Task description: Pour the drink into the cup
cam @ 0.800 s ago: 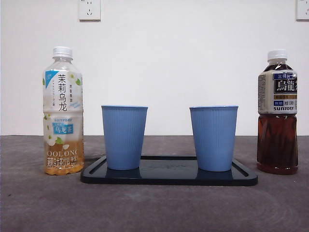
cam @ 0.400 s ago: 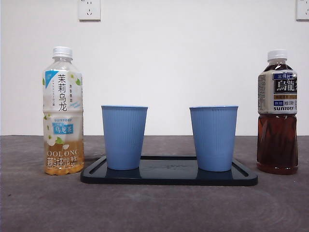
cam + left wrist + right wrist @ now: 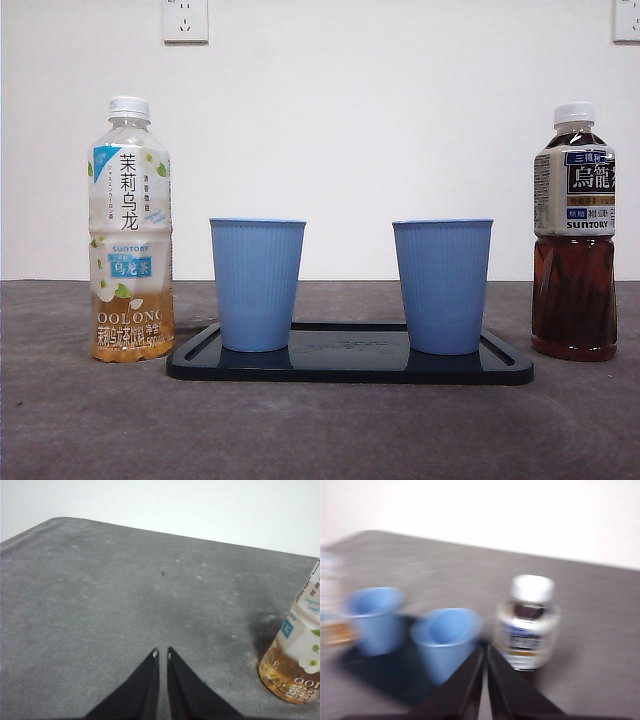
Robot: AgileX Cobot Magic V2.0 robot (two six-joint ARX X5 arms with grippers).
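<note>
A: What stands on the grey desk (image 3: 80, 420)?

B: A flat black rectangular tray (image 3: 350, 364) sits in the middle, carrying two ribbed blue plastic cups (image 3: 258, 284) (image 3: 442, 286), both upright and well apart from each other. Off one end of the tray is a clear plastic bottle of pale jasmine oolong tea with a white cap (image 3: 130, 230), with only a low band of amber liquid at its base. Off the other end stands a dark brown oolong tea bottle with a white cap and a beige label (image 3: 574, 232), much fuller. Both bottles are upright on the desk, capped, and neither touches the tray.

A: And the arms?

B: Neither appears in the front view. The left gripper (image 3: 162, 653) hangs over bare desk with its fingers pressed together, the pale bottle (image 3: 296, 662) just off to one side of it. The right gripper (image 3: 484, 649) also has its fingers closed against each other, holding nothing; its picture is blurred, but the dark bottle (image 3: 528, 622) and both cups (image 3: 446, 639) (image 3: 374, 618) are visible beyond the tips, the dark bottle close beside the nearer cup.

A: Anything on the wall?

B: Two white sockets (image 3: 185, 19) (image 3: 626, 19) high up.
</note>
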